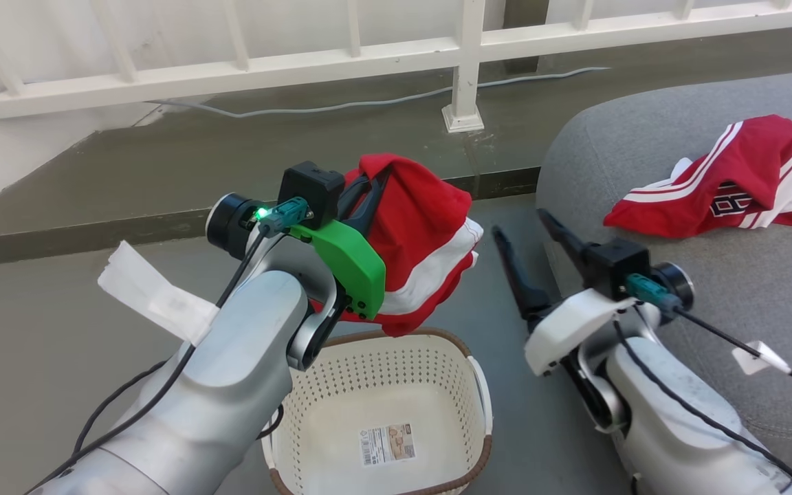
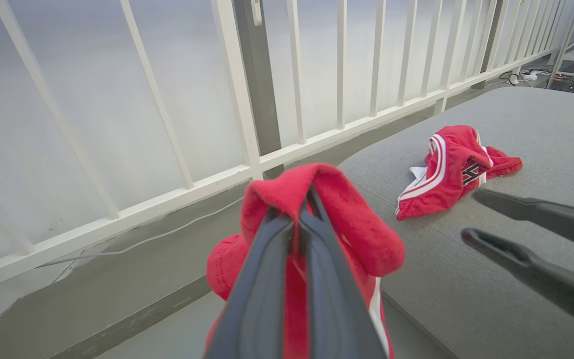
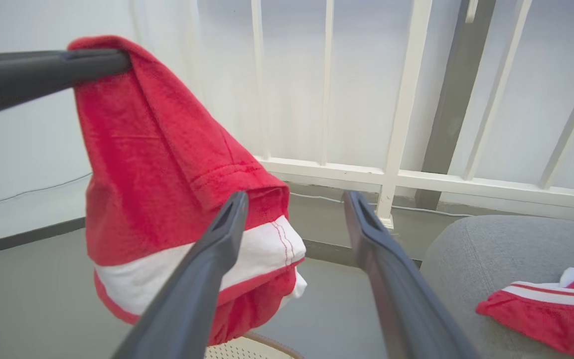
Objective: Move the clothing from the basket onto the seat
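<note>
My left gripper (image 1: 374,180) is shut on a red garment with a white stripe (image 1: 423,254), which hangs in the air above the cream perforated basket (image 1: 437,357). The same garment (image 2: 352,224) wraps over my left gripper (image 2: 306,195) in the left wrist view and hangs at the left of the right wrist view (image 3: 167,189). A second red garment with lettering (image 1: 740,179) lies on the grey seat (image 1: 733,275). My right gripper (image 1: 523,223) stands open beside the seat's edge, nothing between its fingers (image 3: 217,239).
A white railing (image 1: 465,48) and a grey cable (image 1: 341,106) run along the raised step behind. The basket holds only a label (image 1: 387,444). White tags hang off both arms' cables. Grey floor lies left of the basket.
</note>
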Robot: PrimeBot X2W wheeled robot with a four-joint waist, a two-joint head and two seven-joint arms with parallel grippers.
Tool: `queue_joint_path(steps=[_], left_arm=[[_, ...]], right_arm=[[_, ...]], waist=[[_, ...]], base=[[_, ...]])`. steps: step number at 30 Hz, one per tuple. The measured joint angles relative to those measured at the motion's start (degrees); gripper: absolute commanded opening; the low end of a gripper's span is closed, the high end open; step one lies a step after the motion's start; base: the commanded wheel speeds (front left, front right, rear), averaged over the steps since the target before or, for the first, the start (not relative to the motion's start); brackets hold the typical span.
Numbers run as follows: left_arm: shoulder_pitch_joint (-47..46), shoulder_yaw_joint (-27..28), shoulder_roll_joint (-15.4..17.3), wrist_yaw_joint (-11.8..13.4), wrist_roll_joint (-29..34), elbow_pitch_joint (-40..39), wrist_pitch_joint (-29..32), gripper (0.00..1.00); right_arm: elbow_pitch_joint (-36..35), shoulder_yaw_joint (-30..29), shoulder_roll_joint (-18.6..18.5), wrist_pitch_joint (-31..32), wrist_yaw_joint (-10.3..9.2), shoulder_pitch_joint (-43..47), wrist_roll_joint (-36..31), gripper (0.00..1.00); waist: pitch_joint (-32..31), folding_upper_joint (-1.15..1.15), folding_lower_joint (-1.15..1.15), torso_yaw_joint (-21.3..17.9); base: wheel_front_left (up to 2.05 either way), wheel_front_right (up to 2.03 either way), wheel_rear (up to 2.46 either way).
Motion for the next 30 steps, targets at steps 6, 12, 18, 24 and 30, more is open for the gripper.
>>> queue_joint_path(steps=[6,12,18,24,30], left_arm=[[0.00,0.44,0.16,0.42,-0.05,0.15,-0.38,0.00],[0.01,1.22,0.48,0.77,-0.19,0.24,-0.89,0.00],[0.01,1.80,1.13,0.96,-0.26,0.24,-1.16,0.00],[0.01,1.96,1.18,1.20,-0.26,0.24,-1.45,0.00],[0.01,2.07,1.24,1.46,-0.26,0.30,-1.67,0.00]], right_arm=[[-4.15,-4.20,-2.09,0.00,-1.44,3.87,0.00,1.00],[-8.38,-6.97,-2.85,0.00,-2.01,8.04,-0.11,1.00],[-11.67,-9.82,-4.24,0.00,-2.42,12.27,-0.60,1.00],[-15.27,-13.07,-5.42,0.00,-2.55,15.75,-1.30,1.00],[-17.96,-15.35,-6.02,0.00,-2.90,18.41,-1.74,1.00]], waist=[[0.03,0.00,0.00,-0.73],[0.10,0.00,0.00,-1.41],[0.17,0.00,0.00,-2.03],[0.30,0.00,0.00,-2.38],[0.37,0.00,0.00,-2.40]], base=[[0.00,0.00,0.00],[0.00,0.00,0.00],[0.00,0.00,0.00],[0.00,0.00,0.00],[0.00,0.00,0.00]])
